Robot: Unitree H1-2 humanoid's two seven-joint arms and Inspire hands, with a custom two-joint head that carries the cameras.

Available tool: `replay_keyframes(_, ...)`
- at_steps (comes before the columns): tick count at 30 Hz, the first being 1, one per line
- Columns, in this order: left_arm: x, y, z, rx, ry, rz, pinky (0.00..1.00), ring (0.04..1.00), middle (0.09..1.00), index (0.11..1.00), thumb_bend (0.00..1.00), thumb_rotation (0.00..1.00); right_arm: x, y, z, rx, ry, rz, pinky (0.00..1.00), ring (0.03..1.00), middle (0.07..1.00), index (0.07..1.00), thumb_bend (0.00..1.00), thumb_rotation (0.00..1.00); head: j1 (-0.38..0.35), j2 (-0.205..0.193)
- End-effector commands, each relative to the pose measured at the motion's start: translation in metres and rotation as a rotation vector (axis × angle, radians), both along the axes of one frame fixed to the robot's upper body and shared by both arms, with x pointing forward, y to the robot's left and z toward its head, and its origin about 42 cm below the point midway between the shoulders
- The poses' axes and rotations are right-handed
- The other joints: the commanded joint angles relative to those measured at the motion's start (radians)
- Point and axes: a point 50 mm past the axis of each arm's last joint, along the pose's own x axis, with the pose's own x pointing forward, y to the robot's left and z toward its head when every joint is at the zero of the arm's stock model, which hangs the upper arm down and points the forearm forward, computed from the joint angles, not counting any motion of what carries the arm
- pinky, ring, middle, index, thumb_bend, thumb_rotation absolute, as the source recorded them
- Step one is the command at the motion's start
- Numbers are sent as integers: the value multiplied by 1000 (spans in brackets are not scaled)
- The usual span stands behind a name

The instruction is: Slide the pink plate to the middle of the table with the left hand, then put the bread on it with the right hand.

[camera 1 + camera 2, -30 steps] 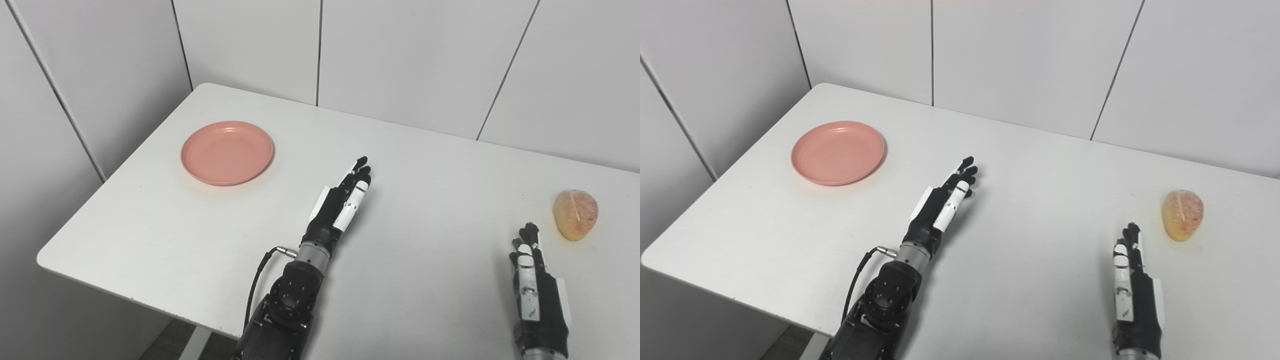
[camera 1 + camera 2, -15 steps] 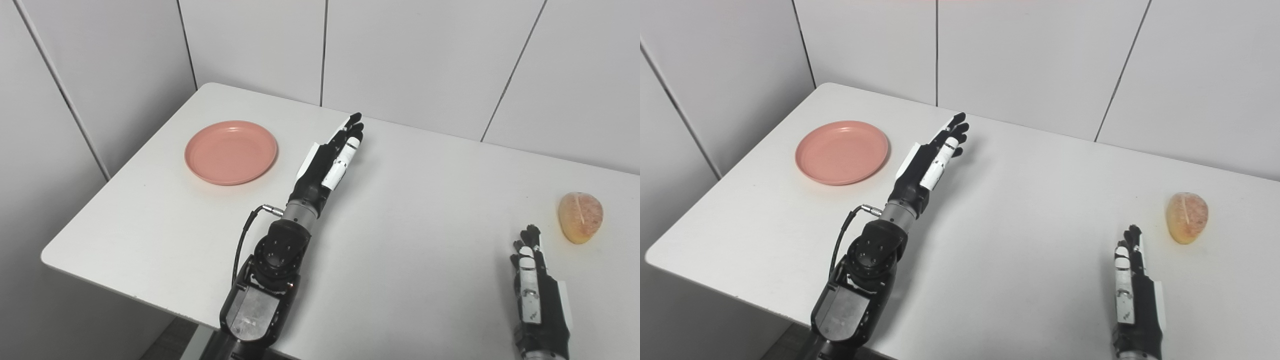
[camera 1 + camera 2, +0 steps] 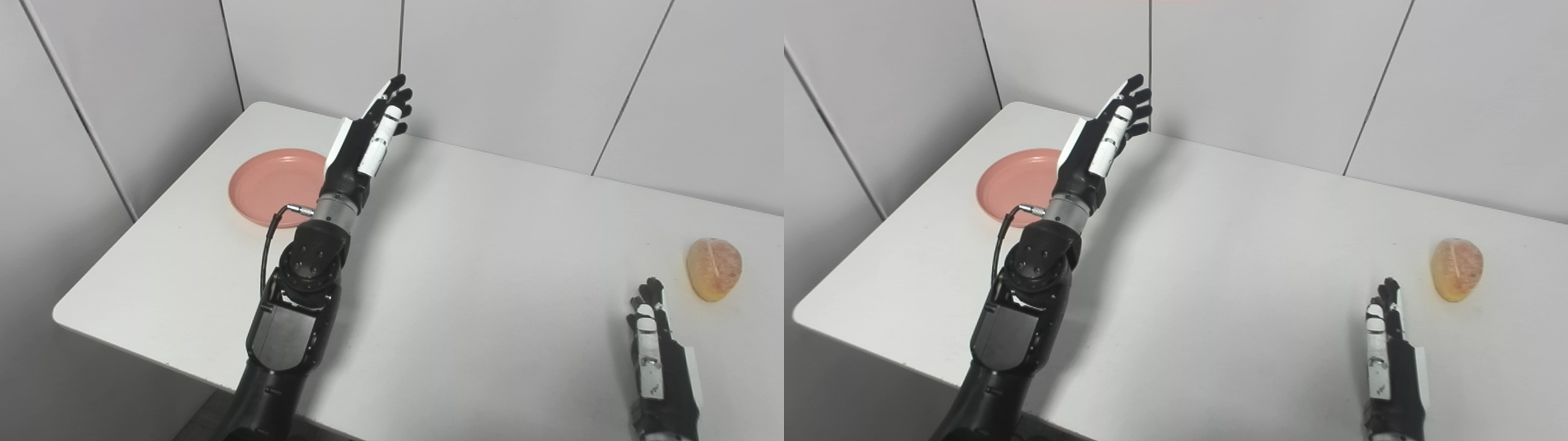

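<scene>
Only one container sits on the white counter (image 3: 465, 257): the pink plate (image 3: 269, 187), lying flat near the far left corner with nothing in it. Its right edge is hidden behind the left arm. Above it and a little to its right, the left hand (image 3: 367, 138) is raised clear of the surface, fingers stretched out and spread slightly, gripping nothing. Well apart, near the right edge of the counter, lies the bread (image 3: 714, 269), a rounded golden roll resting directly on the surface. Near it, at the bottom right, the right hand (image 3: 654, 355) rests low with fingers extended and empty, not touching the bread.
</scene>
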Motion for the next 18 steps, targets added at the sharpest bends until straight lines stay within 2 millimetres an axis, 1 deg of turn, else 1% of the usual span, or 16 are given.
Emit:
replay_keyframes(1,12,9,28,1,-64,2,929,921,930,921,402,1000,2,3,9,-2,-45,2,1000,1000,996,996,110,1000,-1,3)
replay_keyframes(6,20,33,39,-15,-65,33,942,924,932,929,404,1000,1,2,10,-15,-42,-7,1000,997,990,987,120,1000,0,5)
replay_keyframes(13,27,62,54,-2,-93,106,886,896,903,898,392,1000,2,1,9,1,-48,1,1000,1000,1000,998,114,1000,5,8)
replay_keyframes(16,30,73,57,-23,-87,119,894,899,905,893,416,1000,2,-1,9,-16,-57,1,1000,994,991,989,107,1000,13,7)
replay_keyframes(18,30,79,58,-29,-80,143,852,878,886,869,428,1000,2,-1,10,4,-47,3,1000,999,998,996,112,1000,13,7)
